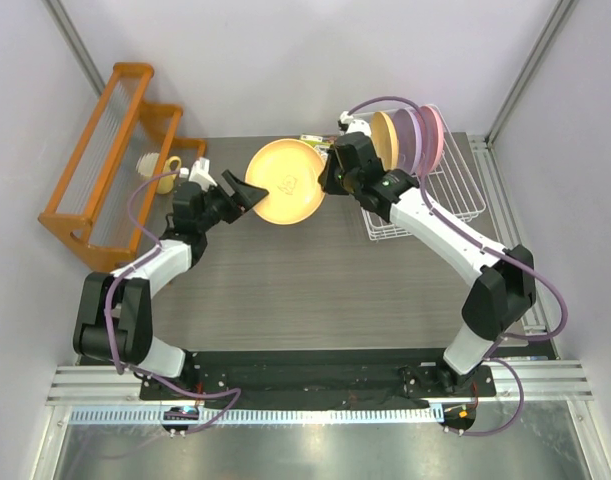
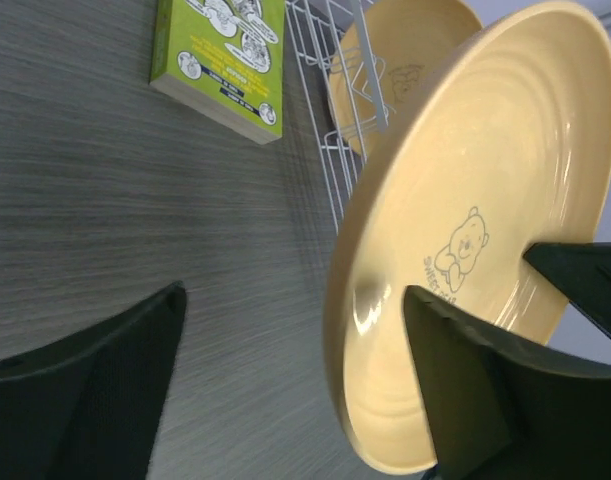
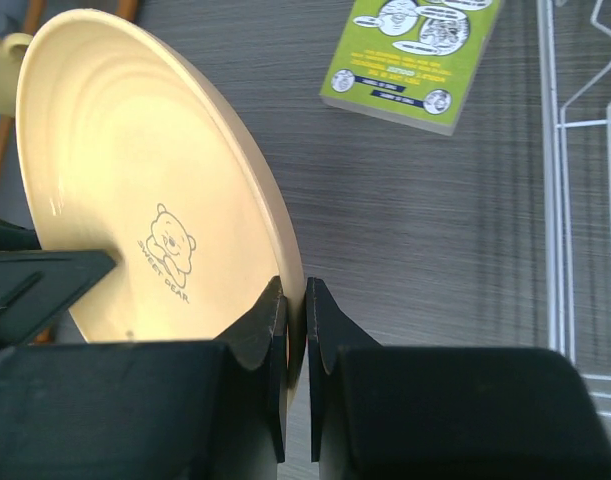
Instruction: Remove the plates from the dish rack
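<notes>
walls (image 1: 285, 60): we see pale plain panels on three sides | corner posts (image 1: 530, 65): grey metal | desk (image 1: 305, 290): dark grey wood-grain | orange wooden rack (image 1: 83, 150): we find it at left edge

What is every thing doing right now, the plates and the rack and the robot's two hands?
held yellow plate: held up, tilted
right gripper: shut on its rim
left gripper: open, plate rim between its fingers
dish rack: three plates standing in it
second yellow plate: upright in rack
lilac plate: upright in rack
pink plate: upright in rack
booklet: closed, flat on table
</notes>
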Controlling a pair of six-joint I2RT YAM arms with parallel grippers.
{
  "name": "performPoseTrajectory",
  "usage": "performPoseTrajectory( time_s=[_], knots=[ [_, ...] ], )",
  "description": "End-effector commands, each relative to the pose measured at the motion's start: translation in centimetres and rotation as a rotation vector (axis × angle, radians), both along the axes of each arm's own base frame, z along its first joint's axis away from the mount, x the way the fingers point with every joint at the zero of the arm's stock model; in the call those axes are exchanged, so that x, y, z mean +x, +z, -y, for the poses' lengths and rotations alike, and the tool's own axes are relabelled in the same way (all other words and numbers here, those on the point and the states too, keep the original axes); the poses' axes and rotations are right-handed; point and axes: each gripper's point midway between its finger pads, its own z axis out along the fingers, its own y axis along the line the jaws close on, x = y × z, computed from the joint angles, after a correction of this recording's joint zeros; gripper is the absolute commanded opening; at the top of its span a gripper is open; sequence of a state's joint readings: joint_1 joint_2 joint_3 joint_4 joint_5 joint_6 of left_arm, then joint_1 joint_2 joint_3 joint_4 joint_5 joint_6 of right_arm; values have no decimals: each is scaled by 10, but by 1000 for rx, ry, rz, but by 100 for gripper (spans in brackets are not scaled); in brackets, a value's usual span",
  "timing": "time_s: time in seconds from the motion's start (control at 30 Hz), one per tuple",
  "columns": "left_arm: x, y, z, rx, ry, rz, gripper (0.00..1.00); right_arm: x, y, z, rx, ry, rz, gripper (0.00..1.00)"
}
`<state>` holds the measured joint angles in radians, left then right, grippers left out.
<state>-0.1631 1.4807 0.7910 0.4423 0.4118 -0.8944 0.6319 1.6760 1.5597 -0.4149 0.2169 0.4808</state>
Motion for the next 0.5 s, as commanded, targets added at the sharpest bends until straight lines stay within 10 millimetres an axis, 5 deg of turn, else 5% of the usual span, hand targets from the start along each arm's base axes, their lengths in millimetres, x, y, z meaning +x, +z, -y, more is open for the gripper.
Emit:
performPoseTrajectory(
  time_s=[0.0,0.23,0.4,0.47],
  knots=[
    [2,32,-2,-34,15,122,71,-4,44,-19,190,34,74,2],
    [-4,24,-7,-6,35,104,0,-7,37,-19,204,33,56,6],
    [-18,11,-20,83,70,43,0,-2,40,7,128,-45,98,54],
    [-22,0,-31,137,112,22,0,2,39,24,67,-80,112,62]
  ],
)
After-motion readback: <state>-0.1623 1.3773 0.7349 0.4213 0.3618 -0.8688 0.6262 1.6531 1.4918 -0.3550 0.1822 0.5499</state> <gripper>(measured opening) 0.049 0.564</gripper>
